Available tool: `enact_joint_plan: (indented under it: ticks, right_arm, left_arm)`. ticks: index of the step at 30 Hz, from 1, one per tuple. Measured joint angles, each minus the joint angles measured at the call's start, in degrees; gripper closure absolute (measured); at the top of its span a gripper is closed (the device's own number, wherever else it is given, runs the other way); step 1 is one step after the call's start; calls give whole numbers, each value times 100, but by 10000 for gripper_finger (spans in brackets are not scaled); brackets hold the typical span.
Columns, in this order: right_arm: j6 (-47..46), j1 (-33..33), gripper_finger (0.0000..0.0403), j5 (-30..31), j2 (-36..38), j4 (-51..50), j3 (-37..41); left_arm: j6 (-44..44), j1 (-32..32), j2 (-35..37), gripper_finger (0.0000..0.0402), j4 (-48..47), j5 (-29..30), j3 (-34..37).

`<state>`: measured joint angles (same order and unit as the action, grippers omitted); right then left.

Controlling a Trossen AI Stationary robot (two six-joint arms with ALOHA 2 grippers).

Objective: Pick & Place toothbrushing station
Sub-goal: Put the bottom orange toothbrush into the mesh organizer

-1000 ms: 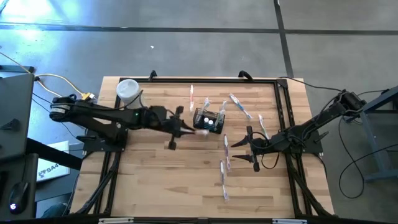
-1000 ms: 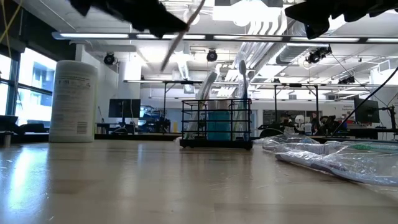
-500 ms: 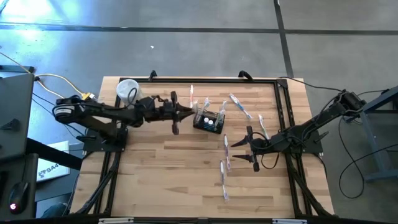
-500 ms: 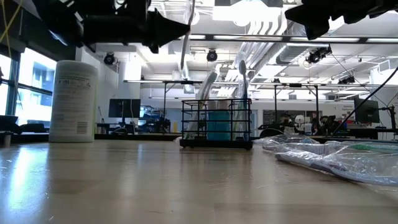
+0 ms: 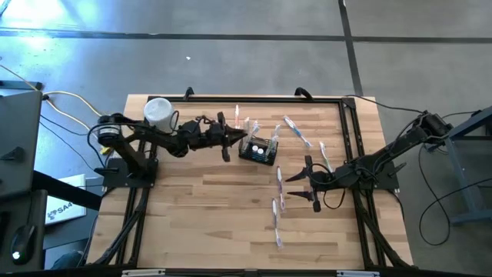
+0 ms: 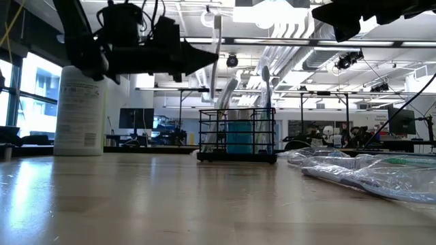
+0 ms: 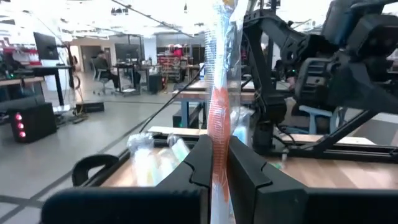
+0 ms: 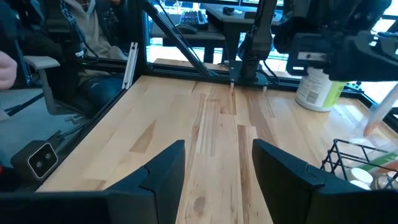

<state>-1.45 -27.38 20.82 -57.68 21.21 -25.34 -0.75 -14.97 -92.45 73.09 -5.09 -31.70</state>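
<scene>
The black wire-mesh caddy (image 5: pixel 257 148) stands on the table's far middle; it also shows in the low view (image 6: pixel 237 134), with slim toothbrushes (image 6: pixel 264 85) standing in it. My left gripper (image 5: pixel 235 138) is just to the left of the caddy and above the height of its rim (image 6: pixel 211 58). It is shut on a wrapped toothbrush (image 6: pixel 217 37) with an orange part (image 7: pixel 220 112). My right gripper (image 5: pixel 309 185) waits open and empty at the table's right middle (image 8: pixel 214 165). My left gripper pinches the wrapped toothbrush's shaft (image 7: pixel 219 134) between its two fingers (image 7: pixel 202 158). The fingers come level from the table's left and lie across the shaft. The toothbrush (image 6: pixel 217 27) stands upright, lifted clear of the table, most of it rising above the fingers.
A white cylindrical container (image 5: pixel 158 112) stands at the far left corner. Several wrapped toothbrushes lie on the table: behind the caddy (image 5: pixel 237 117), to its right (image 5: pixel 296 131) and toward the near edge (image 5: pixel 277 219). A black frame (image 5: pixel 265 100) runs along the table's far edge.
My left gripper has moved toward the table's far edge and right, closer to the caddy. It has turned, so the toothbrush it holds has swung from slanting to upright. The right arm has kept still.
</scene>
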Motion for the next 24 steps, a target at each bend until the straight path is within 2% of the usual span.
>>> enact_joint_plan:
  ticks: [16, 24]
  right_arm:
    - [0, 0, 222, -2, -1, -55, 0]
    - [-1, 0, 222, -2, -1, -56, 0]
  left_arm:
    - [-474, -38, -731, 384, 271, -78, -4]
    - [-403, -3, -1007, 384, 345, -82, -9]
